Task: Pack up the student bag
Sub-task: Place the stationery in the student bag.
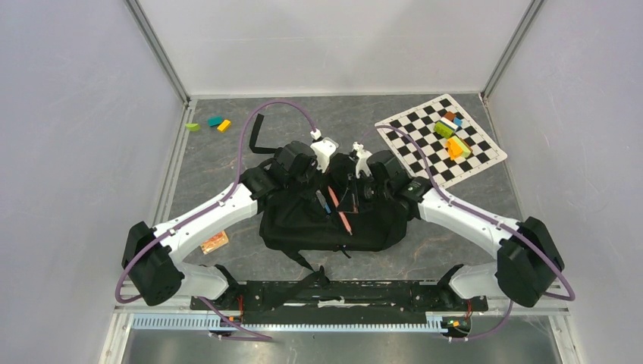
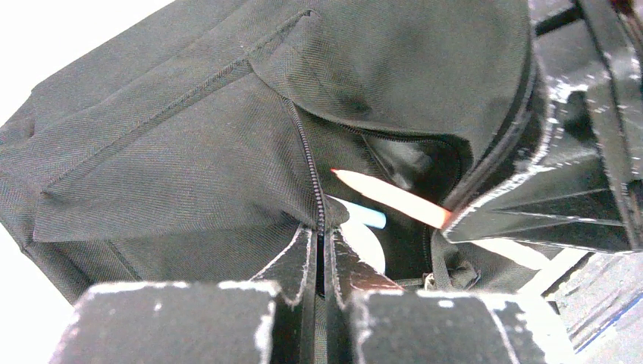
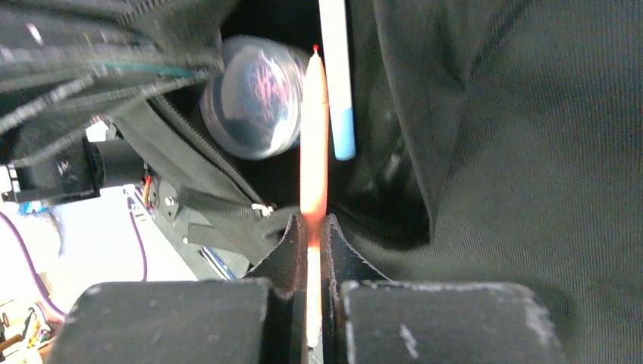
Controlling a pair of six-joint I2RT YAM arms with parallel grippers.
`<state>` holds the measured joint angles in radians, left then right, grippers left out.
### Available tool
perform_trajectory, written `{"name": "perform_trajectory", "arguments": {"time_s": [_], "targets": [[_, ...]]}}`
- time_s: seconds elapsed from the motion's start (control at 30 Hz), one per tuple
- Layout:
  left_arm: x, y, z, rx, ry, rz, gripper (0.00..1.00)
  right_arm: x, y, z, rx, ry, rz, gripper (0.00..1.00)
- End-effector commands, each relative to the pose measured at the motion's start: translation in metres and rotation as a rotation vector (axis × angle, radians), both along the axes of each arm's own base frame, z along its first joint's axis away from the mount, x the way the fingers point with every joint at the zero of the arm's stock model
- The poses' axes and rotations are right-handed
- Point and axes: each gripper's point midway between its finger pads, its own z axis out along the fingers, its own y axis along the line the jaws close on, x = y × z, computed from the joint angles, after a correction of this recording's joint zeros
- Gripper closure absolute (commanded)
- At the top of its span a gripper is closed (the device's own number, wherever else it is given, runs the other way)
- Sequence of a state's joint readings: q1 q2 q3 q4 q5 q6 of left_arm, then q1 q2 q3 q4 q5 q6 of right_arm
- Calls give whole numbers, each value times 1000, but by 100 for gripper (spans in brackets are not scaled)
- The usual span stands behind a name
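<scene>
The student bag (image 1: 303, 224), a black fabric backpack, lies in the middle of the table between both arms. My left gripper (image 2: 322, 235) is shut on the bag's zipper edge (image 2: 307, 163) and holds the pocket mouth apart. My right gripper (image 3: 313, 227) is shut on an orange pencil (image 3: 314, 144) whose tip points into the open pocket. The same pencil (image 2: 390, 199) crosses the opening in the left wrist view, and from above the pencil (image 1: 341, 214) lies slanted over the bag. Inside the pocket are a white pen with a blue cap (image 3: 337, 83) and a clear round container (image 3: 254, 98).
A black-and-white checkered mat (image 1: 413, 148) at the back right carries several coloured blocks (image 1: 453, 136). More small blocks (image 1: 212, 123) lie at the back left. An orange item (image 1: 214, 242) sits beside the left arm. A bag strap (image 1: 258, 140) trails to the back left.
</scene>
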<state>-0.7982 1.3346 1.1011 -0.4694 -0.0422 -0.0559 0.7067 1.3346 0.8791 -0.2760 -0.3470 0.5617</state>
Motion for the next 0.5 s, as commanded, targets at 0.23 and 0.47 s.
{"name": "perform_trajectory", "arguments": {"time_s": [0.23,0.47], "targets": [[2,-15,29,-101,-63,-29,98,66,51,32,69,-111,-28,100],[2,-15,30,-105,-63,-32,98,93,65,37,55,-151,-45,100]]}}
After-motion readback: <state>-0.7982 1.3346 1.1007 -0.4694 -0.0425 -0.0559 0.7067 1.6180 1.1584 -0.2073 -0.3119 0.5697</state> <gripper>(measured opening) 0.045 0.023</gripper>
